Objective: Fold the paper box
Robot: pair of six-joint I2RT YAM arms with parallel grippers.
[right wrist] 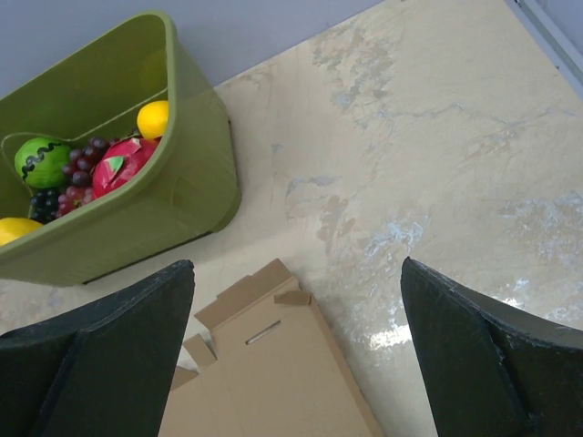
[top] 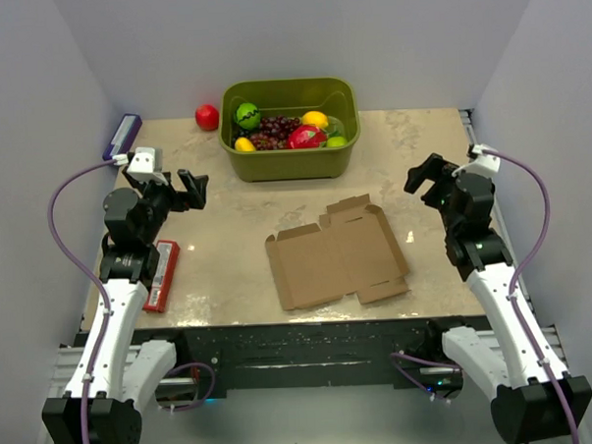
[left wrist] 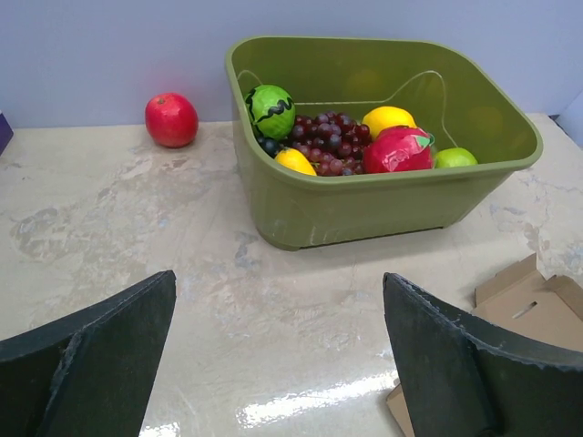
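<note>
Top external shows the paper box (top: 337,252) lying flat and unfolded on the bench (top: 421,158), toward the near edge, between the two arms. The left pincer (top: 190,190) and right pincer (top: 425,185) both hang spread wide, released, gripping nothing, well apart from the box. A green tub (top: 291,163) of fruit sits behind it; a red pack (top: 162,275) lies beside the left arm.
</note>
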